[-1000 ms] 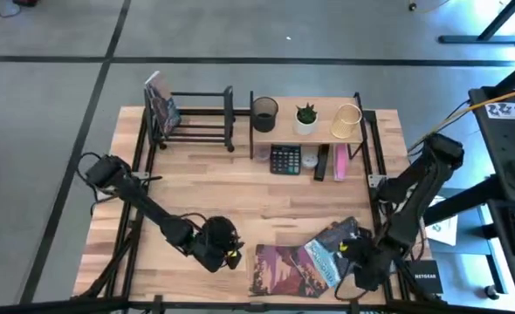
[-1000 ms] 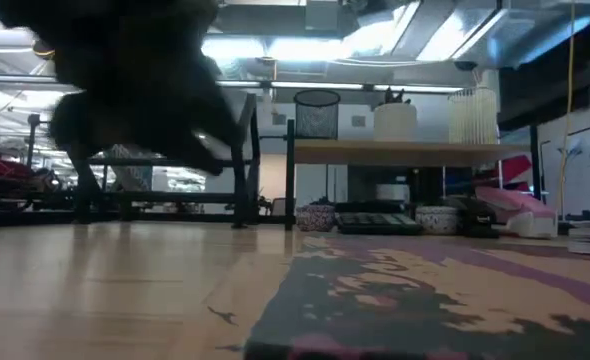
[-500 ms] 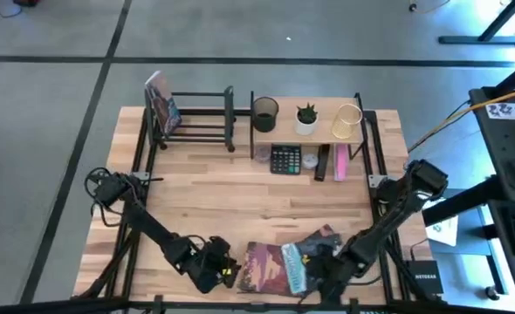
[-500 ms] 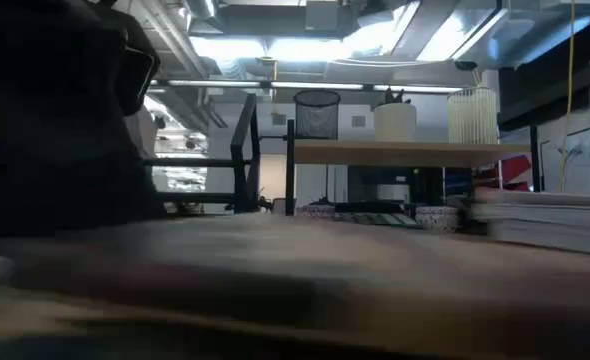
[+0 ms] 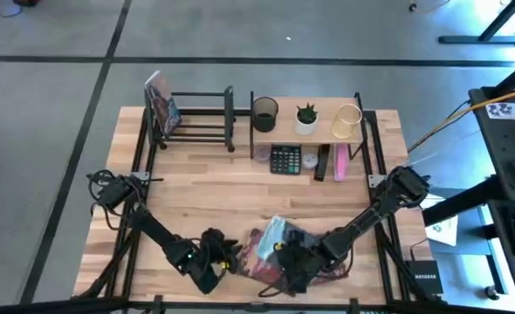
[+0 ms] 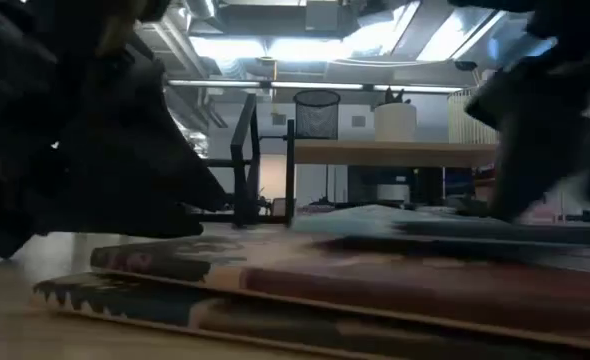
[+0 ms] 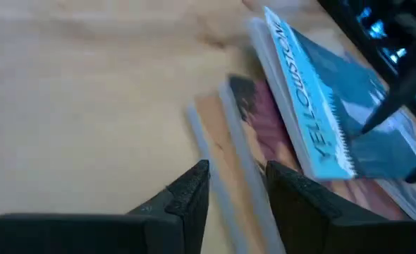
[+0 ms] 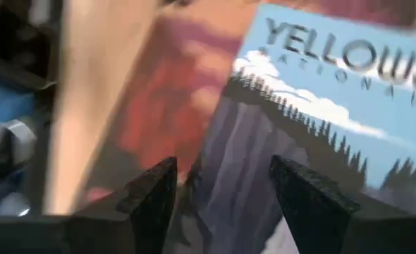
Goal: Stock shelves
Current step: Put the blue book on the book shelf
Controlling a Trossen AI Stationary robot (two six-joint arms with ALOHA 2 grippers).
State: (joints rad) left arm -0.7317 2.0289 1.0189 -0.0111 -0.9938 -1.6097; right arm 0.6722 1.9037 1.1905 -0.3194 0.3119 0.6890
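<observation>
The left gripper is sitting low at the near edge of the table, its fingers parted a little and holding nothing; in the left wrist view their tips are straddling the edge of the red book without visibly pressing on it. The right gripper is lying over the same pile from the other side, fingers spread wide above the blue book; whether they are touching its cover cannot be told.

The blue book is resting tilted on top of the red book, both lying flat near the table's front, between the two grippers.

Well apart, along the far edge, the rack is standing with one book upright at its left end. Just beside it, the shelf is carrying a mesh cup, a plant and a wire basket on top, with a calculator and a pink item underneath.
</observation>
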